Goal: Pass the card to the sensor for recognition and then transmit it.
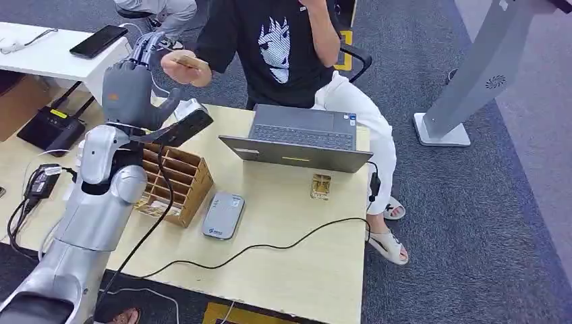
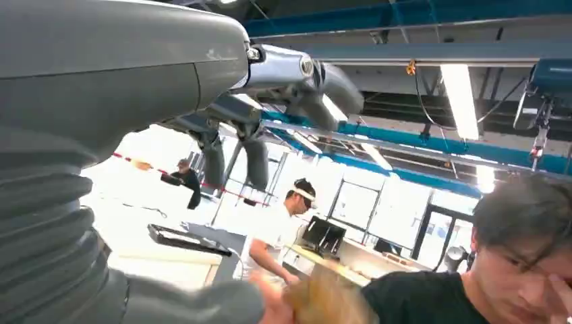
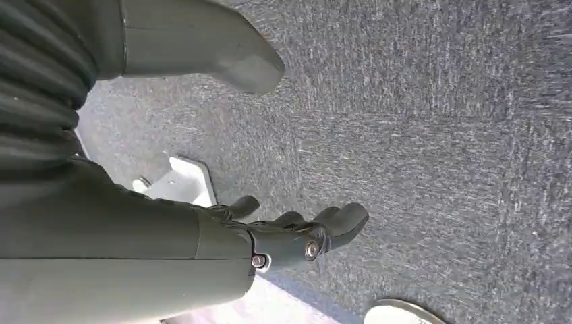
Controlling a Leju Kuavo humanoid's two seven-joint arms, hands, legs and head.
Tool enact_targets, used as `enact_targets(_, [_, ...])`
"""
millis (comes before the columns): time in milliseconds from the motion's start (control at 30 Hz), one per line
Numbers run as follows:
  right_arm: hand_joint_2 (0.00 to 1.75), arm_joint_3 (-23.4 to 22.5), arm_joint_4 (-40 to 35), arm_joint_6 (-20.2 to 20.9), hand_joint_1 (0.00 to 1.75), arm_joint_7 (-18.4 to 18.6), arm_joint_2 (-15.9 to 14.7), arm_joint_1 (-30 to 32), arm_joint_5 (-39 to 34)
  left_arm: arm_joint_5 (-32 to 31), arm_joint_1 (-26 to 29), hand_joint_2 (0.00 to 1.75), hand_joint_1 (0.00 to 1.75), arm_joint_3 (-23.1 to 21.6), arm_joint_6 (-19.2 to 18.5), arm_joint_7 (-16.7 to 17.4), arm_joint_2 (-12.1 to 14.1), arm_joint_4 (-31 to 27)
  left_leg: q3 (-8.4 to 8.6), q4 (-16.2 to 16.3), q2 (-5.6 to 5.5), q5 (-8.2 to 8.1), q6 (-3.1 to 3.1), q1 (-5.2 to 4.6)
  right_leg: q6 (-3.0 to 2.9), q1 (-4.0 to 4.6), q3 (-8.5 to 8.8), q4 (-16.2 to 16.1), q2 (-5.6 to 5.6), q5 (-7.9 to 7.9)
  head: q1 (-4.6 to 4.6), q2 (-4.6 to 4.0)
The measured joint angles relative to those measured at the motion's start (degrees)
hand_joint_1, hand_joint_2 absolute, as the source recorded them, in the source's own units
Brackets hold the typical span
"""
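My left hand (image 1: 129, 84) is raised past the table's far edge, fingers (image 2: 255, 160) spread well apart from the thumb (image 2: 195, 302), with nothing between them. Right beside it, a seated person's hand (image 1: 183, 70) holds the tan card (image 1: 190, 63); in the left wrist view the card (image 2: 325, 298) is a blur just beyond my thumb tip. The grey card sensor (image 1: 223, 215) lies flat on the table (image 1: 303, 270), nearer me. My right hand (image 3: 297, 236) hangs over the carpet, fingers loosely extended and holding nothing.
A wooden slotted card box (image 1: 174, 183) stands under my left forearm, beside the sensor. An open laptop (image 1: 298, 139) faces the person. Another small card (image 1: 321, 186) lies in front of it. A black cable (image 1: 270, 246) crosses the table. A grey kiosk base (image 1: 442, 129) stands far right.
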Motion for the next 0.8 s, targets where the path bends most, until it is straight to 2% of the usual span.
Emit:
enact_targets(67, [1.75, -0.13, 0.00, -0.04, 0.00, 0.39, 0.00, 0.02, -0.31, -0.48, 1.48, 1.75, 0.00, 0.00, -0.13, -0.57, -0.04, -0.61, 0.03, 0.00, 0.01, 0.01, 0.00, 0.00, 0.00, 0.00, 0.02, 0.00, 0.00, 0.01, 0.00, 0.00])
enact_targets(133, [1.75, -0.70, 0.00, -0.11, 0.00, 0.30, 0.00, 0.07, -1.02, -3.70, 5.41, 1.75, 0.00, 0.00, -0.50, -1.33, 0.55, -3.59, 0.08, 0.00, 0.03, 0.04, -0.05, 0.02, -0.02, 0.01, 0.05, 0.02, 0.02, 0.03, 0.00, 0.00])
enact_targets(300, [1.75, -1.20, 0.00, -0.15, 0.00, 0.11, 0.00, 0.06, -1.49, -5.14, 8.60, 1.75, 0.00, -0.02, -1.12, -1.51, 1.31, -6.80, 0.08, -0.01, 0.03, 0.04, -0.05, 0.02, -0.03, 0.01, 0.05, 0.01, 0.01, 0.02, 0.00, 0.02])
enact_targets(367, [1.75, -1.55, 0.00, -0.15, 0.00, 0.02, 0.02, 0.07, -1.97, -4.37, 9.98, 1.75, 0.00, -0.04, -3.61, -2.30, 1.71, -8.24, 0.08, -0.01, 0.03, 0.04, -0.05, 0.02, -0.03, 0.01, 0.05, 0.01, 0.01, 0.02, 0.00, 0.00])
enact_targets(433, [1.75, -2.23, 0.00, -0.28, 0.00, 0.02, 0.02, 0.06, -2.93, -2.40, 11.64, 1.75, 0.00, -0.64, -8.14, -3.50, 2.84, -10.28, 0.07, -0.01, 0.04, 0.04, -0.05, 0.02, -0.03, 0.01, 0.05, 0.01, 0.02, 0.02, 0.00, 0.00])
enact_targets(533, [1.75, -3.28, 0.00, -0.55, 0.00, 0.13, 0.09, 0.13, -4.00, 2.57, 14.20, 1.75, 0.00, -2.17, -15.05, -4.44, 6.17, -13.84, 0.08, -0.01, 0.10, 0.03, -0.05, 0.03, -0.03, 0.01, 0.03, 0.02, 0.05, 0.02, 0.00, 0.00])
enact_targets(633, [1.75, -4.26, 0.00, -0.96, 0.00, 0.11, 0.18, 0.23, -4.85, 8.90, 16.27, 1.75, 0.00, -2.93, -19.29, -5.03, 11.05, -17.66, 0.08, -0.03, 0.12, 0.03, -0.05, 0.08, -0.04, 0.04, 0.03, 0.03, 0.08, 0.02, 0.00, 0.00])
enact_targets(800, [1.75, -5.68, 0.00, -1.29, 0.00, -0.61, 0.26, 0.33, -6.07, 15.73, 21.67, 1.75, 0.00, -2.99, -21.05, -5.92, 20.16, -25.64, 0.09, -0.08, 0.13, 0.03, -0.06, 0.12, -0.08, 0.06, 0.01, 0.05, 0.13, -0.02, 0.00, 0.00])
